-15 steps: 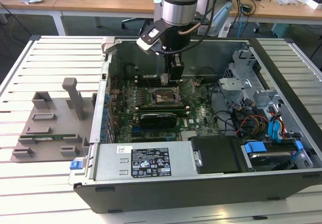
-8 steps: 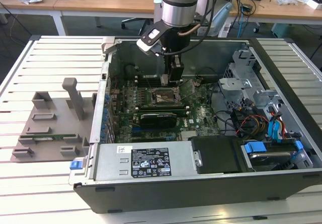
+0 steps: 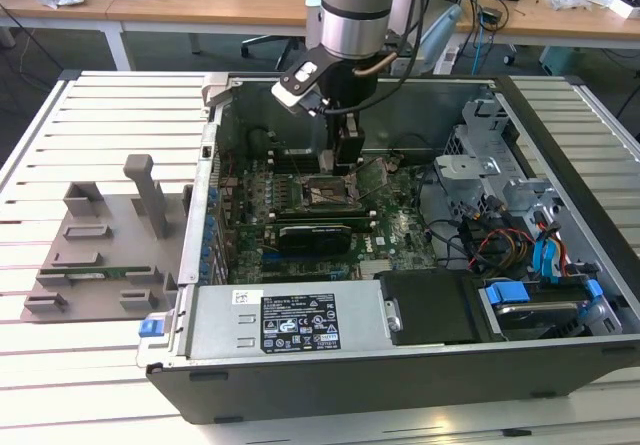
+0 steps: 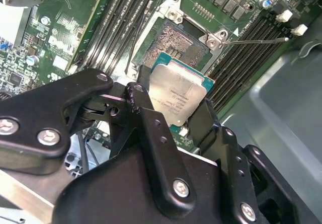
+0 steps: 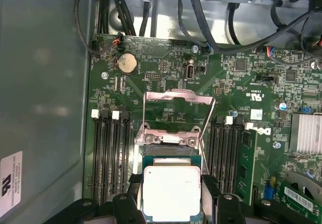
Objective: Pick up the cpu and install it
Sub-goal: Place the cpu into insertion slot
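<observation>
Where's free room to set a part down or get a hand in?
Free: table slats around the grey fixture at the exterior view's left, and beside the case at its right. Crowded: the socket, where the end effector grips the cpu, and the cabled drive bay.

In the second wrist view, the gripper (image 4: 173, 105) covers the near edge of the cpu (image 4: 177, 99) it clasps, and its fingers (image 4: 146, 113) hide both flanks of the chip. The cpu in turn hides part of the socket (image 4: 182, 39) just beyond the gripper, so whether the two touch cannot be told. In the first wrist view, the cpu (image 5: 171, 191) and the gripper (image 5: 171, 198) are both cut off by the picture's edge. In the exterior view, the gripper (image 3: 347, 160) leaves the socket beneath it in view, its fingertips are too small to tell apart, and the arm (image 3: 352, 10) above it is cut off.
</observation>
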